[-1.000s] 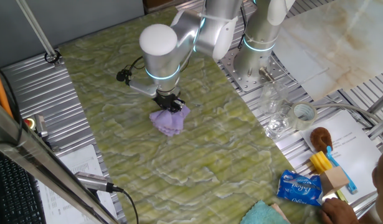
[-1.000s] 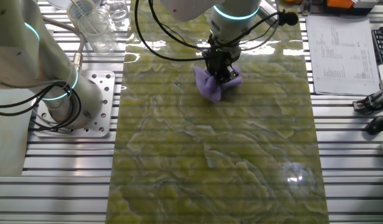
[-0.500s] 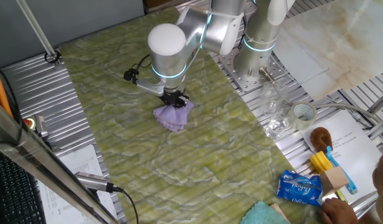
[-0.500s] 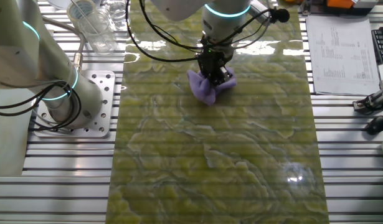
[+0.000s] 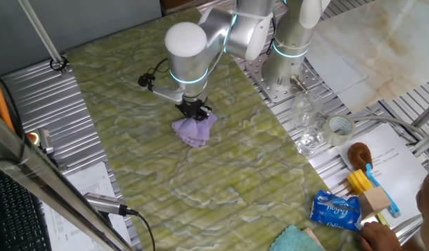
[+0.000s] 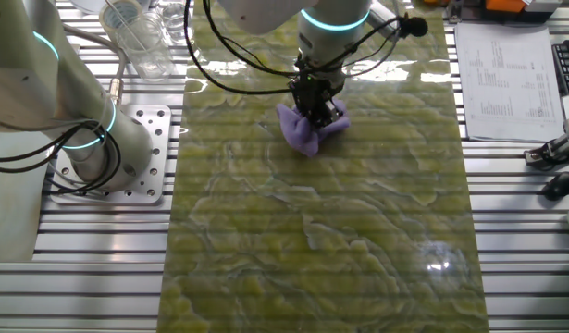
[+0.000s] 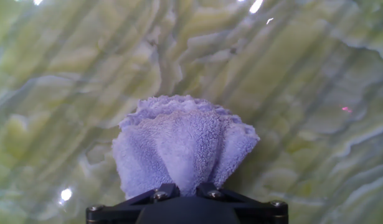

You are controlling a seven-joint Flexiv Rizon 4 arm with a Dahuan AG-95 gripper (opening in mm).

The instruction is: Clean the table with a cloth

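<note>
Gripper [image 5: 194,111] comes straight down from the arm, clenched on the bunched middle of the cloth [image 5: 195,130]. Judged reason: pinching the centre lets the loose edges fan out flat below the fingers, so the fabric, not the metal, meets the surface. Hand view confirms it: lilac folds spread in a fan from between the black fingers, pile showing, pressed against green veining.

Cloth sits on the table [image 5: 221,195], on its far half in one fixed view, just below the arm's white elbow. In the other fixed view the cloth [image 6: 308,128] lies at the far end, about centred across the marbled strip, with the gripper [image 6: 314,97] directly over it. Contact with the surface looks likely; I cannot see the underside.

Off the wiping path, on the ribbed metal to the right: clear glasses [image 5: 308,125], tape roll [image 5: 340,127], brush [image 5: 358,153]; on the marbled sheet's near right edge: blue packet [image 5: 336,210], corner of a teal cloth [image 5: 298,240]. Probably parked there to leave most of the marbled area free.

Writing: blue packet carries white script, too small to read. Printed sheet [image 6: 502,69] at far right of the other fixed view shows rows of text, illegible.
</note>
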